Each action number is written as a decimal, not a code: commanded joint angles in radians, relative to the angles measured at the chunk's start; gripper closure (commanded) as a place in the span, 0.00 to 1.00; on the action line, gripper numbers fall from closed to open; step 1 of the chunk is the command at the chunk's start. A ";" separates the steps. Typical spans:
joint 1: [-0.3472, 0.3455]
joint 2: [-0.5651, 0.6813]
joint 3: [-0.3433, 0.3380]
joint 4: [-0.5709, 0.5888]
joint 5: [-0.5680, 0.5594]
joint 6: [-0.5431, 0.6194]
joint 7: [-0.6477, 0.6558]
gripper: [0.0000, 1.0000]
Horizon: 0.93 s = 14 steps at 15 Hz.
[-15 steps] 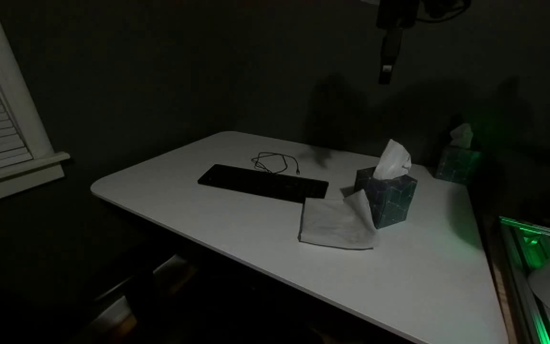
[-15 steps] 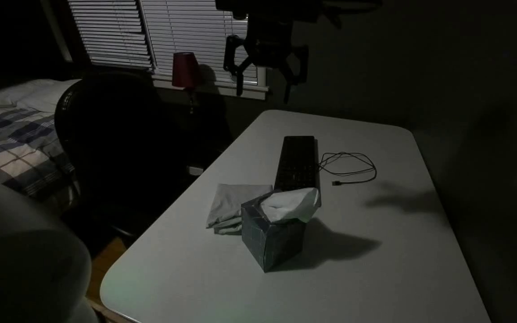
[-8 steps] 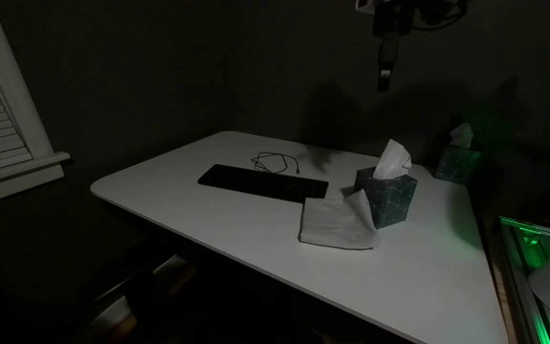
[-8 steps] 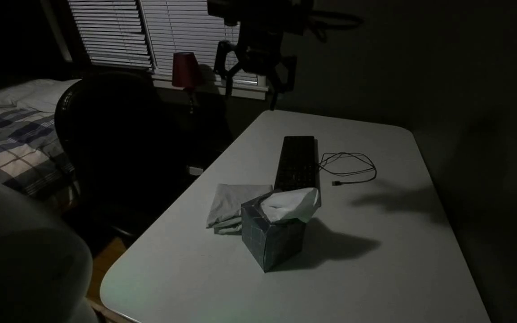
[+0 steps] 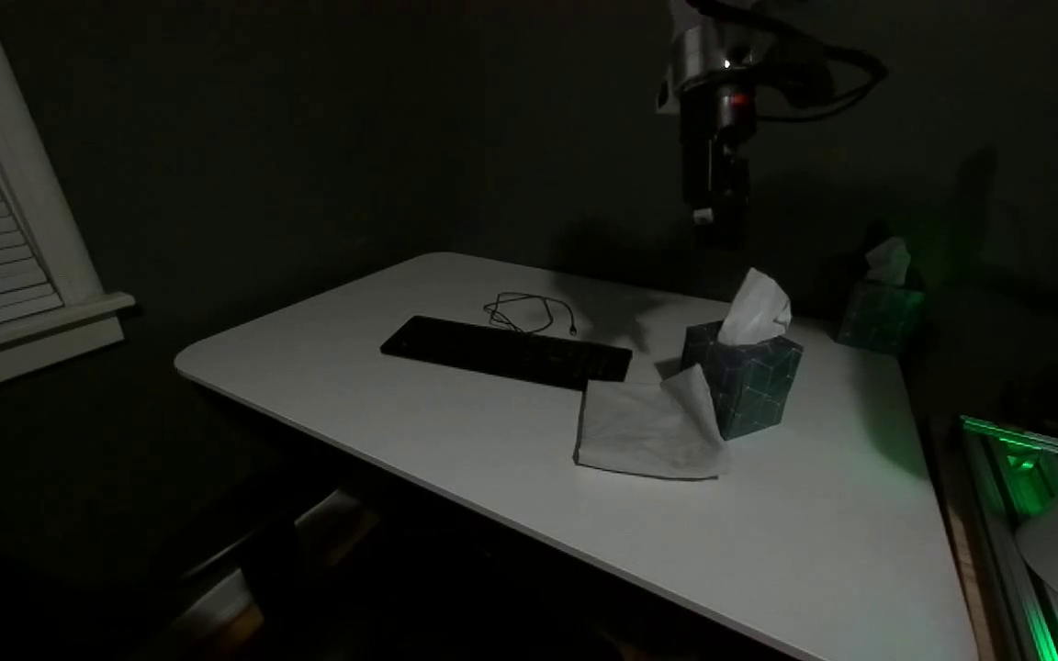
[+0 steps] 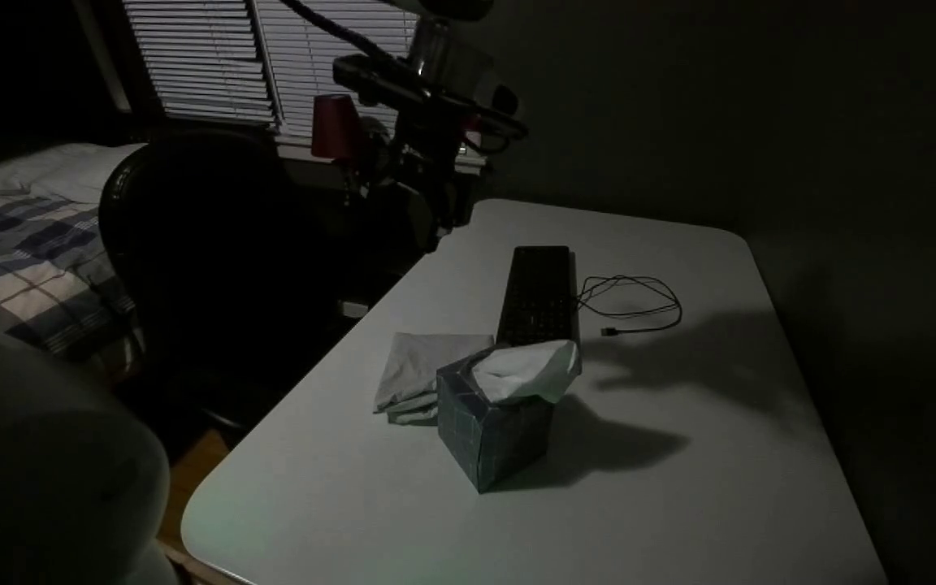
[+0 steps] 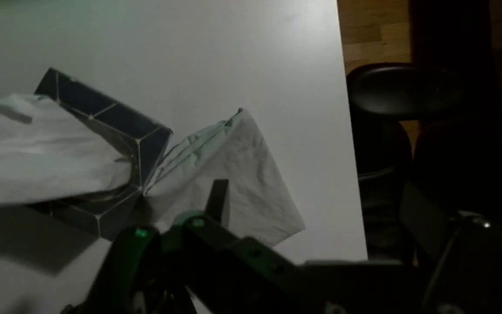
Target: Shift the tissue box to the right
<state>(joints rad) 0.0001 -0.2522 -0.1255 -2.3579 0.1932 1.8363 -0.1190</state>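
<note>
The tissue box (image 5: 754, 390), dark teal-grey with pale lines, stands upright on the white table in both exterior views (image 6: 492, 439). A white tissue pokes from its top. In the wrist view the box (image 7: 150, 144) is at the left, partly covered by its tissue. My gripper (image 5: 720, 229) hangs in the air well above the table, apart from the box, and is also seen in an exterior view (image 6: 447, 231). In the wrist view the gripper (image 7: 316, 187) has its fingers wide apart with nothing between them; the right finger is very dark.
A grey folded cloth (image 5: 648, 431) lies against the box. A black keyboard (image 5: 506, 351) and a coiled cable (image 6: 639, 305) lie beyond it. A green-tinted box with a white top (image 5: 883, 312) is at the back corner. A dark chair (image 6: 200, 284) stands beside the table.
My gripper has come lower and turned about its own axis, shifting slightly left in the second exterior view. The tissue box, cloth and keyboard have not moved.
</note>
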 commanded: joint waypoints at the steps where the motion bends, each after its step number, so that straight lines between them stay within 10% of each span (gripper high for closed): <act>1: -0.027 0.007 0.047 -0.088 0.015 0.069 0.189 0.00; 7: -0.065 0.044 0.074 -0.203 -0.007 0.258 0.464 0.00; 14: -0.062 0.052 0.069 -0.182 -0.006 0.254 0.414 0.00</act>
<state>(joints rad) -0.0518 -0.2009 -0.0662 -2.5414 0.1854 2.0933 0.2971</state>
